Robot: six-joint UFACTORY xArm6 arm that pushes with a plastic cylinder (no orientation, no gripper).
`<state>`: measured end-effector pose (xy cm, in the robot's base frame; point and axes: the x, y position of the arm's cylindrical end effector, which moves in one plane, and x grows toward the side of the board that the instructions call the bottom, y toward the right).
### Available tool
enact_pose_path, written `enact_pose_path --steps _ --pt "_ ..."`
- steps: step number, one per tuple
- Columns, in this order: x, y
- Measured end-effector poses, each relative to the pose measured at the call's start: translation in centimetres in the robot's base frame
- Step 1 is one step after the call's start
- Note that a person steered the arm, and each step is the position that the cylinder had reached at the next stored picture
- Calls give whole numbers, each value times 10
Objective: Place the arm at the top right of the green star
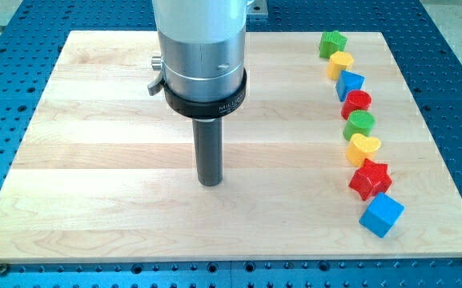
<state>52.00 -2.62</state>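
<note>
My tip (210, 182) rests on the wooden board (94, 160), a little left of the board's middle and toward its near half, at the lower end of a straight dark rod that hangs from a wide silver cylinder with a black collar. There is no hand or jaw on this rod, so nothing is grasped, clenched or released; the tip stands alone on bare wood and touches no block. All the blocks lie well apart from it, in a curved chain down the right side of the board. The green star (332, 43) sits at the far end of that chain, close to the board's far right corner, far to the right of my tip and farther back. Just nearer than it, and touching or almost touching, is a yellow hexagonal block (340, 63), then a blue block (349, 83) with angled sides, a red rounded block (357, 102), a green rounded block (360, 123), a yellow heart-like block (363, 148), a red star (370, 178) and, nearest of all, a blue cube (381, 214), turned corner-on. The board lies on a blue perforated table (455, 96).
</note>
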Motion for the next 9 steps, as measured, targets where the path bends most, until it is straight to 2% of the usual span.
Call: enact_pose_path --steps 3,4,6,7,8,9 --pt "0 2" --pt "-28 11" --pt "-226 66" --pt "-306 99" --pt "-327 138" --pt "-329 219"
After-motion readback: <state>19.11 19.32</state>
